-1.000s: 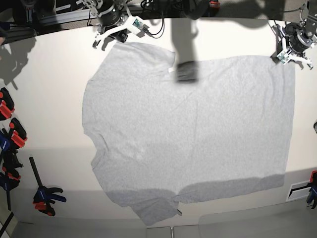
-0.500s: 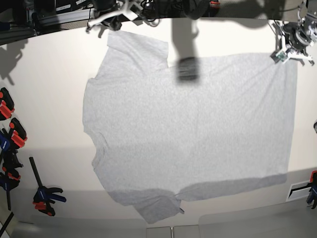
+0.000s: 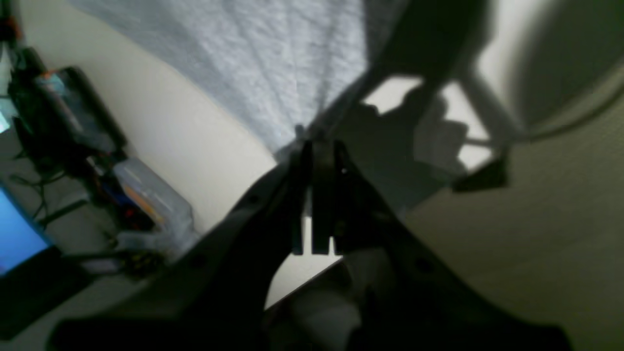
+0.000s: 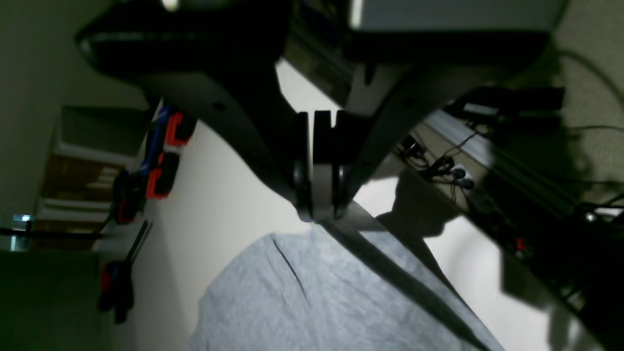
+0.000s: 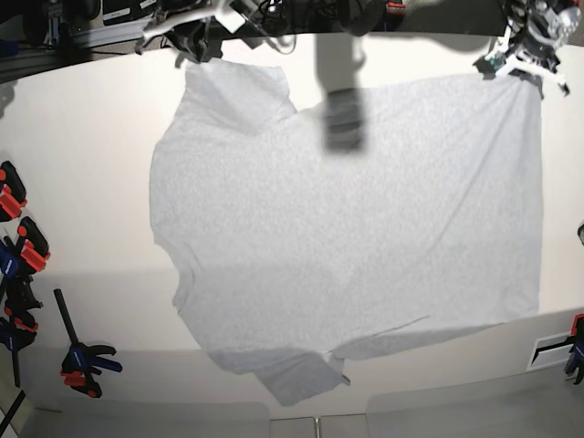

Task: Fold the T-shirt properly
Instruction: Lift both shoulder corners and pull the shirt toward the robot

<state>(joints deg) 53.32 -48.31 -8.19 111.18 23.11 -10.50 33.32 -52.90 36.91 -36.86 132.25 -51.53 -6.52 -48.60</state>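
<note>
The big light grey cotton T-shirt (image 5: 347, 228) lies flat and plain side up in the middle of the pale cream table (image 5: 82, 182), and it covers most of the table top. At about 11 o'clock, 1 sleeve sticks up toward the far edge. At about 6 o'clock, the other sleeve pokes out toward the near edge. The right gripper (image 4: 317, 214), a black claw, is squeezed shut on the edge of the sleeve at 11 o'clock, and the cloth hangs down from its tips in the right wrist view. The left gripper (image 3: 317, 146), also a black claw, is squeezed shut on a corner of the shirt at about 1 o'clock, where the cloth bunches into a point at its tips. It looks like the first step is in hand: both claws pinch the far side of the shirt, ready to lift it. The next move likely calls for raising both far ends together and carrying them over toward 6 o'clock, keeping the edge straight so the fold comes out neat. Some red and black clamps (image 5: 23, 246) lie at 9 o'clock, off the shirt. A dark shadow (image 5: 342, 119) falls on the cloth near 12 o'clock.
</note>
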